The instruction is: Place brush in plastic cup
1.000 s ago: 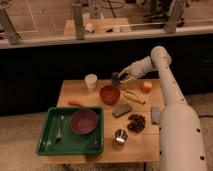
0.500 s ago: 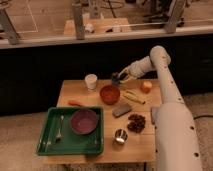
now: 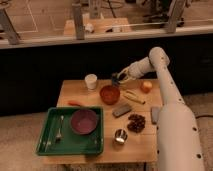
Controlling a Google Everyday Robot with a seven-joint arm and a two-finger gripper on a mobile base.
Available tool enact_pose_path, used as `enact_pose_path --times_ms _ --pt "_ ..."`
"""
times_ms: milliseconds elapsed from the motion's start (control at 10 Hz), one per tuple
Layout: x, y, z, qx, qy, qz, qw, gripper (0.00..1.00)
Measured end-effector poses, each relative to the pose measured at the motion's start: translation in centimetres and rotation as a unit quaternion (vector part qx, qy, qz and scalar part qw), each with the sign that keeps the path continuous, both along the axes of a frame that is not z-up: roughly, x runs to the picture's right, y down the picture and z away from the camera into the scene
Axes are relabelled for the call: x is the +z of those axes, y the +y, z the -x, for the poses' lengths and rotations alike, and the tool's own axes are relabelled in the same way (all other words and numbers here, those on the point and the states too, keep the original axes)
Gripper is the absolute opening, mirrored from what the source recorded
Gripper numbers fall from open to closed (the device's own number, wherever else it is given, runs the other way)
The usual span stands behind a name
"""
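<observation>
End effector (image 3: 118, 78) is hovering just behind the red bowl (image 3: 109, 94), near the bench (image 3: 75, 90) back edge; fingers are sitting fully closed, can't confirm what's in them. Blue plastic cup (image 3: 115, 79) is sitting right at the end effector. Cream cup (image 3: 91, 81) is standing left of the bowl, metal cup (image 3: 120, 135) well in front.

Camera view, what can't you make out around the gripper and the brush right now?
- Gripper, above the red bowl's far rim: whether it holds the brush is too small and blurred to tell.
- Plastic cup: not discernible; the gripper may hide it.
- Green tray utensils: too small to identify.
</observation>
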State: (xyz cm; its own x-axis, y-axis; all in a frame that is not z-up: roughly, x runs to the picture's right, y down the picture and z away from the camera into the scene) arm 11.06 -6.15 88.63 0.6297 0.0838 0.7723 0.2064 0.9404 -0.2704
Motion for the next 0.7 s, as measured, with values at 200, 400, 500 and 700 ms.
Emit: enact_pose_path --times_ms 200,400,500,700 --pt "0.01 0.24 0.47 0.008 0.003 0.004 1.0000 0.00" --pt "0.12 0.21 0.57 0.021 0.009 0.009 0.9997 0.00" --pt "0.19 0.08 0.53 0.027 0.012 0.010 0.9995 0.00" --pt "0.47 -0.17 0.27 0.041 0.018 0.016 0.9989 0.00"
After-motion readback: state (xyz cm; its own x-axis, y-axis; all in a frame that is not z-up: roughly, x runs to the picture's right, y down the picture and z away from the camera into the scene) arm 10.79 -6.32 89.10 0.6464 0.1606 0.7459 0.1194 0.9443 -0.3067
